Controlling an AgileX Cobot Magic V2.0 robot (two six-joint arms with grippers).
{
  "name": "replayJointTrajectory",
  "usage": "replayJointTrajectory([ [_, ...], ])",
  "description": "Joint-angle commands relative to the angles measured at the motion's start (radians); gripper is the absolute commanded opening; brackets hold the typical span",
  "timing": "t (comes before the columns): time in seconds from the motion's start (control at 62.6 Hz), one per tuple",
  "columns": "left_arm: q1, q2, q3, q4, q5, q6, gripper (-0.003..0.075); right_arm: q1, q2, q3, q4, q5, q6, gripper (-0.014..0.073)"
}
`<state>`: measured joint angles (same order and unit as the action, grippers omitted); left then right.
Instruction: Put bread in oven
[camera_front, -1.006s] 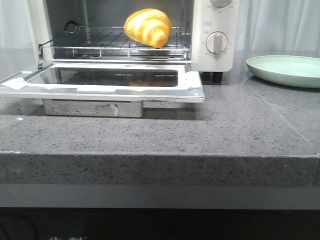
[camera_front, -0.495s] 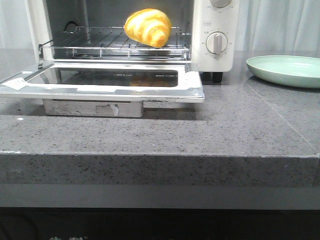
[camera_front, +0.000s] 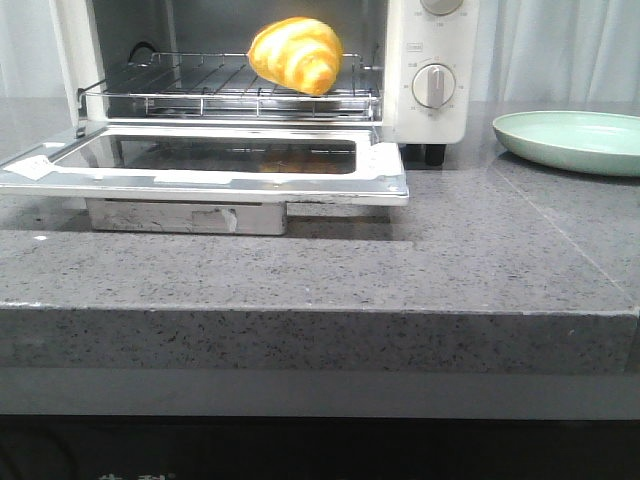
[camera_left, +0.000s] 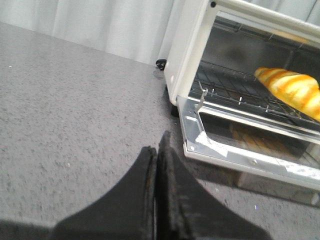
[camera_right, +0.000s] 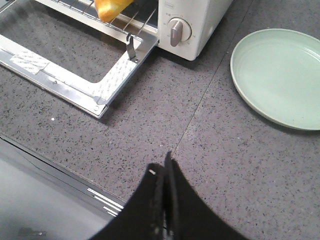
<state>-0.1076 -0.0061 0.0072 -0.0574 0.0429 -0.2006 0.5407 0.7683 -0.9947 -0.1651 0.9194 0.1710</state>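
The bread, a glossy croissant roll with yellow and orange stripes, lies on the wire rack inside the white oven. The oven's glass door hangs open and flat over the counter. The bread also shows in the left wrist view and partly in the right wrist view. My left gripper is shut and empty, low over the counter to the left of the oven. My right gripper is shut and empty, above the counter's front edge. Neither gripper shows in the front view.
A pale green plate sits on the grey stone counter to the right of the oven; it also shows in the right wrist view. White curtains hang behind. The open door juts toward the counter's front.
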Motion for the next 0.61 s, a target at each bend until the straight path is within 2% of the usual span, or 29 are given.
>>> replayJointTrajectory([
  [0.0,0.013,-0.022,0.018,0.032,-0.117,0.001,-0.0018,-0.007,-0.002,-0.023,-0.011,-0.069,-0.01,-0.0069],
  [0.447,0.013,-0.022,0.024,0.057,-0.144,0.006,-0.0018,-0.007,-0.002,-0.023,-0.011,-0.069,-0.01,-0.0069],
  [0.591,0.013,-0.022,0.024,-0.031,-0.141,0.162,-0.0018,-0.007,-0.002,-0.023,-0.011,-0.069,-0.01,-0.0069],
])
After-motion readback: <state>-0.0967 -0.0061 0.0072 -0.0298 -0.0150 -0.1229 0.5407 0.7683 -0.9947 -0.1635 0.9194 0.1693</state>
